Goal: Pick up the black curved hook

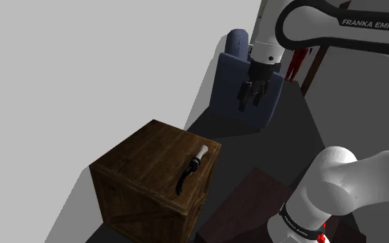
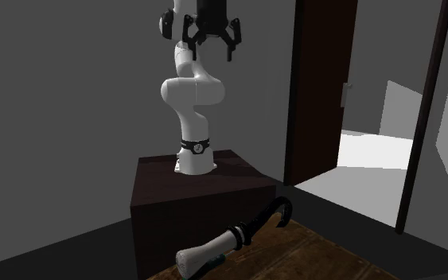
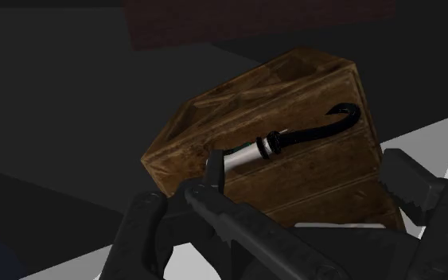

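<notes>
The black curved hook (image 1: 188, 171) has a white handle and lies flat on top of a wooden crate (image 1: 141, 176). My gripper (image 1: 252, 96) hangs open high above the crate, off toward the shoulder view's right, with nothing between its fingers. In the second exterior view the hook (image 2: 246, 232) lies in the foreground on the crate top (image 2: 325, 256), and the open gripper (image 2: 211, 44) is far above and behind it. In the wrist view the hook (image 3: 298, 140) rests on the crate (image 3: 238, 103) well beyond the spread gripper (image 3: 305, 169).
A blue armchair (image 1: 235, 77) stands behind the gripper, with a red figure (image 1: 295, 62) by a dark door frame. The arm's dark stand (image 2: 202, 195) sits next to the crate. A lit doorway (image 2: 373, 151) opens at the second exterior view's right.
</notes>
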You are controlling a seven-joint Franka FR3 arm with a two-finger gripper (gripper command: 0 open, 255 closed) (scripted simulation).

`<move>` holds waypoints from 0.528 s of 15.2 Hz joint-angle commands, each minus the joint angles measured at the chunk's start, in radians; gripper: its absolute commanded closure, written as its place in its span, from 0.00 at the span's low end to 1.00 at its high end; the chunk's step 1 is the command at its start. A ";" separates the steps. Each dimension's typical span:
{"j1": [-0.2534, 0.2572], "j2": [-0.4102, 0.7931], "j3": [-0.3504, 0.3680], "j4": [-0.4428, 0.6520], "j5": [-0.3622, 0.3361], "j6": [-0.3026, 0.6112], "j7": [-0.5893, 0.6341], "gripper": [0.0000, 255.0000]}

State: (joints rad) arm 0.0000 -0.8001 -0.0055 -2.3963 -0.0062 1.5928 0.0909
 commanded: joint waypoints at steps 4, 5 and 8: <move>-0.016 0.041 0.031 -0.066 0.023 0.100 0.084 0.00; -0.021 0.058 0.041 -0.085 0.030 0.135 0.112 0.00; -0.036 0.120 0.072 -0.134 0.050 0.240 0.194 0.00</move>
State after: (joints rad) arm -0.0307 -0.7004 0.0554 -2.5116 0.0367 1.7945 0.2550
